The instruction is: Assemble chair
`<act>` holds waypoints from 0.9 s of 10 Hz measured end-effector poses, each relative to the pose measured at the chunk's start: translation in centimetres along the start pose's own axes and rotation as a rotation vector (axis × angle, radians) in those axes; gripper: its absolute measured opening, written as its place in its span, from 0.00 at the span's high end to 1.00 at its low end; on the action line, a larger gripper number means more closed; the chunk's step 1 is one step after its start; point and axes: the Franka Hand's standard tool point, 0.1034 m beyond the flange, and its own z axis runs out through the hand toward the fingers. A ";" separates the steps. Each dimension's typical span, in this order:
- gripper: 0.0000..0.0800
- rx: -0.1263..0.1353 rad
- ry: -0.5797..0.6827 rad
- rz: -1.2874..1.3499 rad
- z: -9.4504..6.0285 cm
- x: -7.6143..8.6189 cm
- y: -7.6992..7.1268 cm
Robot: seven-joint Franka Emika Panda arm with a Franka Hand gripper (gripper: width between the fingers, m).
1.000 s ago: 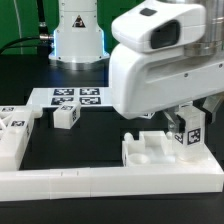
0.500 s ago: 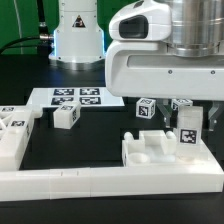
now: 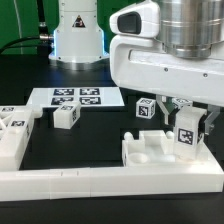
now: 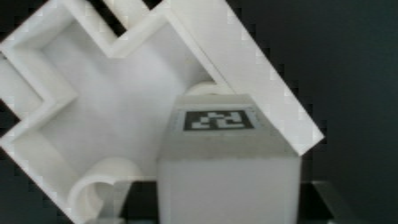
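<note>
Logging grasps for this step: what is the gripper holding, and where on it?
A small tagged chair block, pinched at its upper end by the gripper.

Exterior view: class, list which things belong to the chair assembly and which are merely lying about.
Chair job: notched slab; upright tagged block; small cube; second cube; blocks at the exterior view's left.
Lying about: marker board; border rail.

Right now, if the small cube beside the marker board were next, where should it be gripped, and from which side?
From above, across the small cube's two upright side faces. It sits flat on the table, by the marker board's edge, with bare surface on either side, so those parallel faces look free. The pincer holds a tagged post.
</note>
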 end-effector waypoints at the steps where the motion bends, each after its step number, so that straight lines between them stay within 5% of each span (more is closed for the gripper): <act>1: 0.64 0.000 0.000 0.079 0.0 0.0 0.0; 5: 0.64 0.032 0.009 0.332 0.1 0.2 0.2; 7: 0.54 0.028 0.008 0.269 0.2 0.1 0.2; 9: 0.23 -0.018 -0.004 0.162 0.3 -0.6 0.4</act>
